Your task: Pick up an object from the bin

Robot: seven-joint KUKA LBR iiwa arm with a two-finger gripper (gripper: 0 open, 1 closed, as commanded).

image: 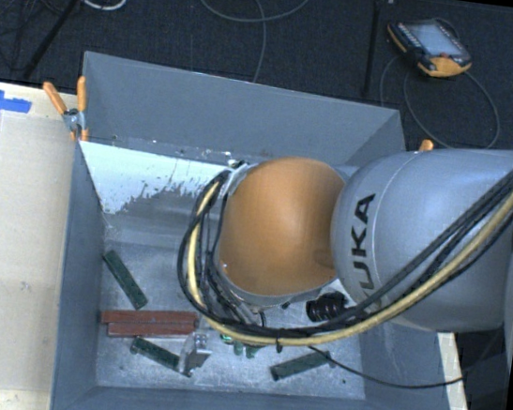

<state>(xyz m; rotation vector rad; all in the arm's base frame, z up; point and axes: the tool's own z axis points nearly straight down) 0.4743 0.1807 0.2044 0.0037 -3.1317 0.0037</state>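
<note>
Reddish-brown bar (pixel 150 323) flat on floor of grey bin (pixel 250 113), gripper (pixel 195 353) just beside its right end, dark green strips (pixel 125 278) around; grip impossible to tell.

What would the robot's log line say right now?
hand: down in grey metal bin | nearest: red-brown long block, dark green flat strip | grip: unclear

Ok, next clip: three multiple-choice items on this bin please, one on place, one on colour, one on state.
1. The reddish-brown bar lies: A at lower left of the bin; B at its upper right; C outside it.
2. The strip at lower right is: A yellow; B dark green; C white.
3. The bar is: A on end; B lifted; C lying flat.
A: it sits left of the gripper. B: its colour shows plainly. C: its whole length rests on the floor.
</note>
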